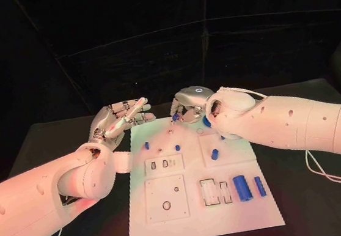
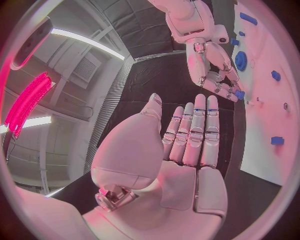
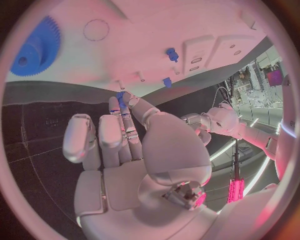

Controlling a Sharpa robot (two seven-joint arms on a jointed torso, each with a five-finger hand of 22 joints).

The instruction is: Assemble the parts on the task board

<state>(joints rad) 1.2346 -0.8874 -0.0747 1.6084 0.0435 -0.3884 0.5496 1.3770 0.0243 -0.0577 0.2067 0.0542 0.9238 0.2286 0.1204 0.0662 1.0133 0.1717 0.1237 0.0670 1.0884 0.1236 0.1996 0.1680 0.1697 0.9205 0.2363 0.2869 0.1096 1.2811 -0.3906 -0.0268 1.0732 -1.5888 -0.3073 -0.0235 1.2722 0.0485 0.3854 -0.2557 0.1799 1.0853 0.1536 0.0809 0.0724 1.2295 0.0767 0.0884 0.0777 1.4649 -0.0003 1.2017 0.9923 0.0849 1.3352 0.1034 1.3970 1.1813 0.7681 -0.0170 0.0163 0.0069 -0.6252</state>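
Both hands sit at the far end of the white rectangular task board (image 1: 203,224) from where I'm watching through the head camera. My silver left hand (image 1: 120,122) hovers just off the board's far left corner, palm turned toward me, fingers stretched out together and holding nothing. My silver right hand (image 1: 192,105) is curled down over the far edge of the board. Two blue cylindrical parts (image 1: 249,186) lie side by side near the board's right edge, a smaller blue peg (image 1: 215,155) lies further up, and tiny blue pegs (image 1: 147,145) stand near the far left.

Switching to the left wrist camera, the left hand (image 2: 187,150) is flat and empty, fingers straight and side by side, with the board (image 2: 265,145) off to one side of it. Beyond its fingertips I see the right hand (image 2: 215,70) with a small blue part (image 2: 239,94) at its fingertips, close to a blue toothed gear (image 2: 241,60) on the board.

On the right wrist camera, the right hand (image 3: 134,145) pinches that small blue part (image 3: 120,97) between thumb and a finger, right at the board's edge (image 3: 75,86). The blue gear (image 3: 36,46) lies flat on the board, well apart from the pinch.
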